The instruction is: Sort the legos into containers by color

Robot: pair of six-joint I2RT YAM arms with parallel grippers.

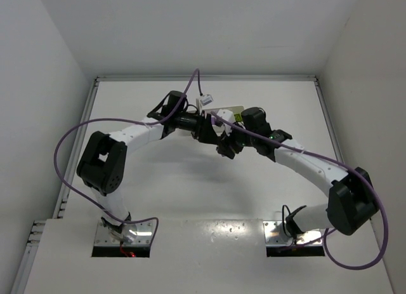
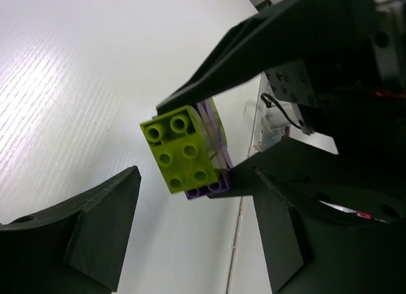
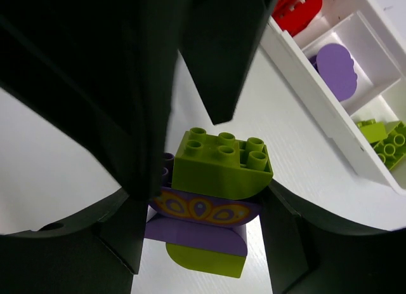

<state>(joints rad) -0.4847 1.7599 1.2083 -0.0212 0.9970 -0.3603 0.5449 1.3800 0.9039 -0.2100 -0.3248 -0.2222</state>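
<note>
My right gripper (image 3: 200, 205) is shut on a lego clump (image 3: 219, 173): a yellow-green brick on top, a purple patterned piece, a purple block and a yellow-green piece below. It holds the clump above the table. My left gripper (image 2: 195, 170) is open, its fingertips on either side of the same clump (image 2: 184, 151) without touching it. In the top view both grippers meet mid-table, the left (image 1: 206, 127) and the right (image 1: 225, 145); the clump is hidden there. The white tray (image 3: 317, 97) holds red bricks (image 3: 298, 8), a purple brick (image 3: 336, 72) and yellow-green bricks (image 3: 387, 141), each colour in its own compartment.
The tray (image 1: 233, 110) lies just behind the two grippers, mostly covered by them. White walls close the table at the left, back and right. A purple cable (image 1: 70, 141) loops off the left arm.
</note>
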